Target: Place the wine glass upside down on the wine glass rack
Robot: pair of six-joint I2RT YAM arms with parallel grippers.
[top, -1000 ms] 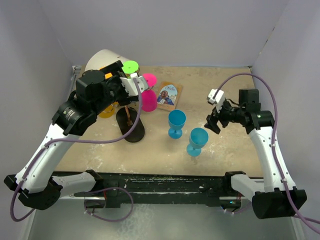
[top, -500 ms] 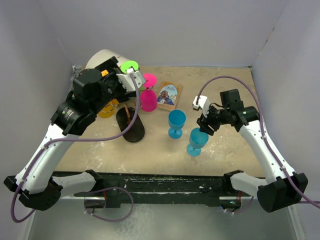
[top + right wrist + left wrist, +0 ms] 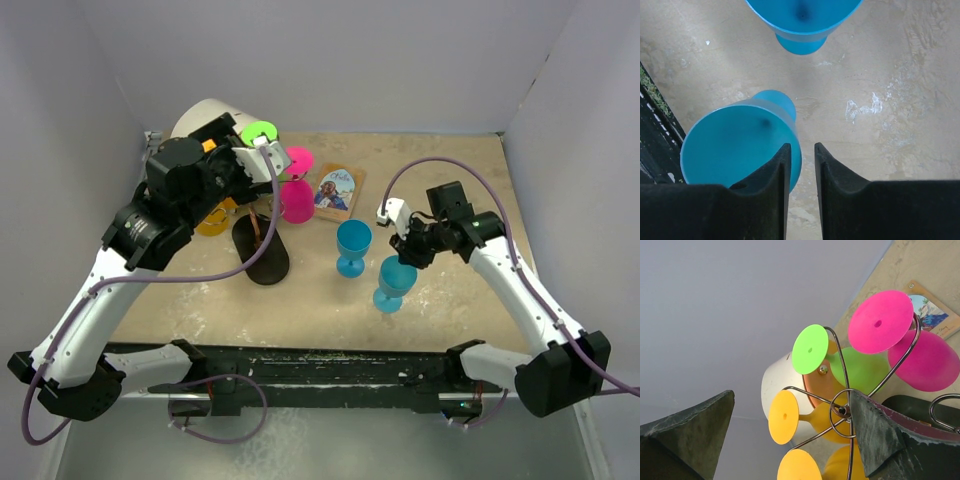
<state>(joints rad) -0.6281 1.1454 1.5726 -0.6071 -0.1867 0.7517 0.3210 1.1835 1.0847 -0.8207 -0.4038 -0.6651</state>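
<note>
Right gripper (image 3: 802, 150) had swung in from the right, jaws narrowed astride the rim of the teal plastic wine glass (image 3: 394, 280) by the near edge of the table (image 3: 470, 190); grip unconfirmed. Left gripper (image 3: 792, 405) gaped empty at the dark wire wine glass rack (image 3: 840, 410), back-left. Pickup underway; next likely clamp, lift, invert.

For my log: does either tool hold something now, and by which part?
The left tool holds nothing. The right tool straddles the bowl rim of the nearer blue glass; a firm grip cannot be told.
</note>
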